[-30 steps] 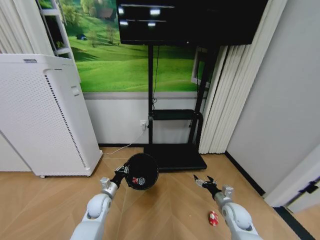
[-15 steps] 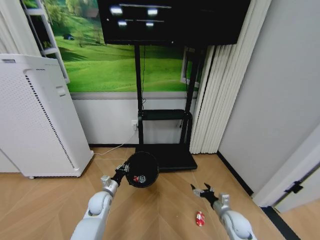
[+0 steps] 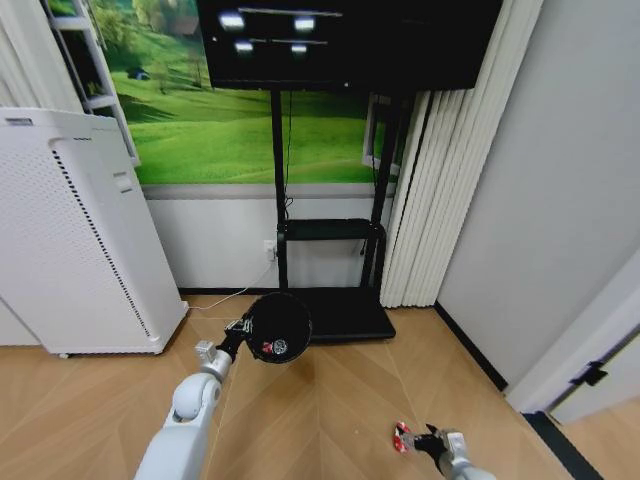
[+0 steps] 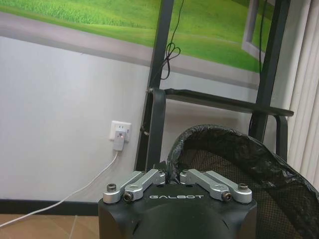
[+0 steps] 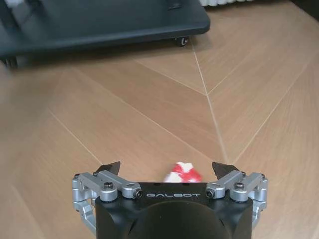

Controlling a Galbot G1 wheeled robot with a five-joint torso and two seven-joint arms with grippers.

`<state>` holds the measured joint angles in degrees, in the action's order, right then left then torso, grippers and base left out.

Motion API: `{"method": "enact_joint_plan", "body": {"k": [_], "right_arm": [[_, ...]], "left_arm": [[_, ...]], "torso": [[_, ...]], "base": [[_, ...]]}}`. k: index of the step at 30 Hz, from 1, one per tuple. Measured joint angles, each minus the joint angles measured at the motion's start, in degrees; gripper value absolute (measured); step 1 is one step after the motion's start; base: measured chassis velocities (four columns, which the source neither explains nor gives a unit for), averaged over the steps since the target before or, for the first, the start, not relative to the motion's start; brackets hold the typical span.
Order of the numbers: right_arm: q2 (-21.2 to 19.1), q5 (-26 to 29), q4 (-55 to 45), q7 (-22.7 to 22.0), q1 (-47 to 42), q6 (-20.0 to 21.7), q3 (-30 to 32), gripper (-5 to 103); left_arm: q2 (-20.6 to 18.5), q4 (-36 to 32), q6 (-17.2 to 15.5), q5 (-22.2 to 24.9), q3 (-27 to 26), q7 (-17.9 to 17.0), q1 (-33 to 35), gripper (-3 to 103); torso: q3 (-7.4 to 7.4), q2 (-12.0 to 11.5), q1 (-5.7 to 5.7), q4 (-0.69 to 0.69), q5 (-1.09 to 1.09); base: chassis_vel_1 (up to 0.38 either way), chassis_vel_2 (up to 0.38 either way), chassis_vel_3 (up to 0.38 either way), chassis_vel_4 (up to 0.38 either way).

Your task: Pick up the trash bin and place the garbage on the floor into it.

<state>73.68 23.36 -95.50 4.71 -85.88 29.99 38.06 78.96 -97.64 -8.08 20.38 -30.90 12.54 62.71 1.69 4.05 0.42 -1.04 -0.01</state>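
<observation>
My left gripper [image 3: 238, 328] is shut on the rim of the black trash bin [image 3: 278, 328] and holds it above the floor, mouth tilted toward me. Small pieces of garbage [image 3: 270, 347] lie inside, one red and white. The left wrist view has the shut left gripper [image 4: 172, 172] pinching the bag-lined bin rim [image 4: 234, 149]. Low at the bottom of the head view, my right gripper [image 3: 420, 438] sits beside a red-and-white wrapper [image 3: 401, 437] on the wood floor. In the right wrist view the right gripper [image 5: 167, 168] stands open, with the wrapper [image 5: 182, 173] between its fingertips.
A tall white perforated appliance [image 3: 70, 230] stands at the left. The black TV stand's base [image 3: 335, 312] lies just behind the bin, and its wheeled edge [image 5: 99, 25] is ahead of the right gripper. Curtains [image 3: 420, 200] and a grey wall close off the right.
My right gripper has dropped low toward the floor and now straddles the wrapper. The bin has risen slightly in the left gripper. The camera turned right a second ago, then held.
</observation>
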Motion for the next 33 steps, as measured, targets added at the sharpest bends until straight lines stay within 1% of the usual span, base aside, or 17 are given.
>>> {"method": "enact_joint_plan", "body": {"k": [1, 2, 3, 4, 5, 6, 7, 8, 10, 12, 14, 18, 22, 33], "right_arm": [[0.12, 3.38, -1.72, -2.43, -0.09, 2.48, -0.28, 100], [0.70, 15.29, -5.03, -12.43, 1.11, 10.82, -1.66, 100], [0.82, 16.80, -4.87, -13.82, 1.60, 11.28, -1.93, 100], [1.05, 20.25, -4.17, -17.14, 2.75, 12.03, -2.50, 100], [1.05, 20.25, -4.17, -17.14, 2.75, 12.03, -2.50, 100], [1.26, 24.16, -3.29, -20.66, 3.92, 12.12, -3.17, 100], [1.26, 24.16, -3.29, -20.66, 3.92, 12.12, -3.17, 100], [1.40, 25.77, -2.24, -22.39, 4.78, 12.12, -3.75, 100], [1.56, 25.82, -0.70, -23.05, 5.58, 12.12, -4.28, 100], [1.95, 24.33, 2.23, -23.63, 6.93, 11.45, -4.93, 100], [2.23, 21.31, 5.39, -23.43, 8.07, 9.13, -5.66, 100], [2.53, 19.77, 7.55, -22.91, 8.97, 7.97, -5.88, 100], [2.59, 19.44, 8.29, -22.68, 9.41, 7.62, -5.86, 100], [2.44, 16.05, 14.48, -20.10, 12.97, 5.62, -6.66, 100]], "left_arm": [[0.04, -0.04, 0.00, -0.25, -0.09, -0.03, 0.12, 7], [0.79, -0.42, 0.02, -1.40, -0.70, 0.03, 0.58, 7], [1.02, -0.51, 0.03, -1.50, -0.80, 0.03, 0.70, 7], [1.46, -0.75, 0.06, -1.71, -0.89, 0.04, 0.97, 7], [1.46, -0.75, 0.06, -1.71, -0.89, 0.04, 0.97, 7], [1.81, -1.11, 0.07, -2.04, -0.97, 0.05, 1.33, 7], [1.81, -1.11, 0.07, -2.04, -0.97, 0.05, 1.33, 7], [2.07, -1.60, 0.07, -2.30, -1.01, 0.04, 1.66, 7], [2.28, -2.06, 0.08, -2.47, -1.03, -0.01, 1.93, 7], [2.63, -2.63, 0.12, -2.92, -0.99, -0.08, 2.29, 7], [2.89, -3.41, 0.18, -3.27, -0.81, -0.18, 2.69, 7], [3.20, -3.75, 0.23, -3.64, -0.73, -0.18, 2.89, 7], [3.27, -3.94, 0.24, -3.80, -0.68, -0.20, 3.02, 7], [3.42, -4.88, 0.25, -4.04, -0.43, -0.51, 3.27, 7]], "torso": [[0.00, 0.00, 0.00, 0.00, -0.01], [0.00, 0.00, 0.00, 0.01, 0.00], [0.00, 0.00, 0.00, 0.00, 0.00], [0.00, 0.00, 0.00, 0.00, 0.01], [0.00, 0.00, 0.00, 0.00, 0.01], [0.00, 0.00, 0.00, 0.01, 0.01], [0.00, 0.00, 0.00, 0.01, 0.01], [0.00, 0.00, 0.00, 0.00, 0.00], [0.00, 0.00, 0.00, 0.01, 0.01], [0.00, 0.00, 0.00, 0.01, 0.01], [0.00, 0.00, 0.00, 0.00, 0.02], [0.00, 0.00, 0.00, 0.00, 0.01], [0.00, 0.00, 0.00, 0.00, 0.01], [0.00, 0.00, 0.00, 0.00, 0.00]], "base": [[0.000, 0.000, 0.000, 0.000], [0.000, 0.000, 0.000, 0.000], [0.000, 0.000, 0.000, 0.000], [0.000, 0.000, 0.000, 0.000], [0.000, 0.000, 0.000, 0.000], [0.000, 0.000, 0.000, 0.000], [0.000, 0.000, 0.000, 0.000], [0.000, 0.000, 0.000, 0.000], [0.000, 0.000, 0.000, 0.000], [0.000, 0.000, 0.000, 0.000], [0.000, 0.000, 0.000, 0.000], [0.000, 0.000, 0.000, 0.000], [0.000, 0.000, 0.000, 0.000], [0.000, 0.000, 0.000, 0.000]]}}
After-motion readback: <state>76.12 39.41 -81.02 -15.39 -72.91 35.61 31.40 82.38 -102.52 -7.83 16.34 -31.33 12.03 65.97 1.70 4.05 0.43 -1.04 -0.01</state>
